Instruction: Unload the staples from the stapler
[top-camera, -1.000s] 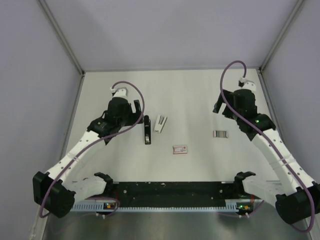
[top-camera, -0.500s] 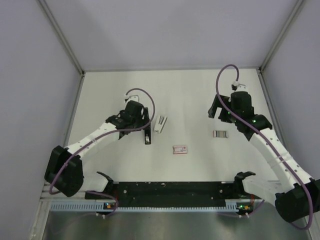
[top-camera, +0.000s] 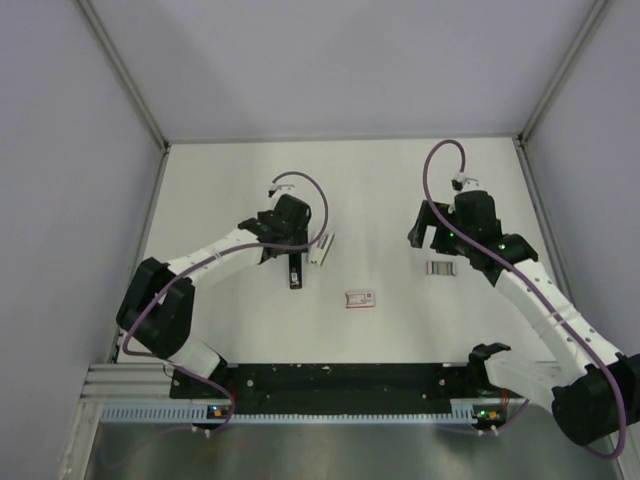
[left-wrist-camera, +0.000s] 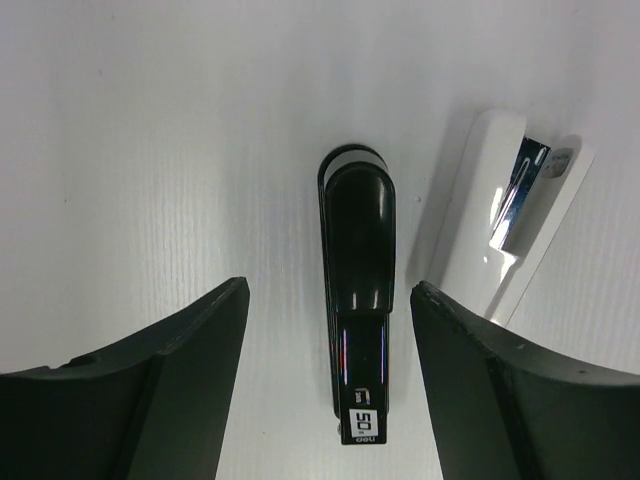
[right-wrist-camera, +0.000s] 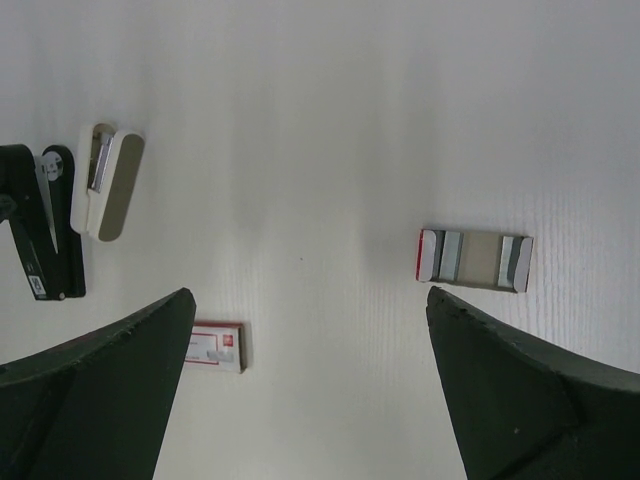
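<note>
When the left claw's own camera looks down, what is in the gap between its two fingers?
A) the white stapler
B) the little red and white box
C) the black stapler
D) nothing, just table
C: in the left wrist view the black stapler lies in the gap of the open left claw, while the white stapler sits outside that gap.

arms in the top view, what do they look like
The left arm and right arm have white links between bulky black joints. A purple cable loops above each wrist. The left hand and right hand are black with broad, tapering fingers.
</note>
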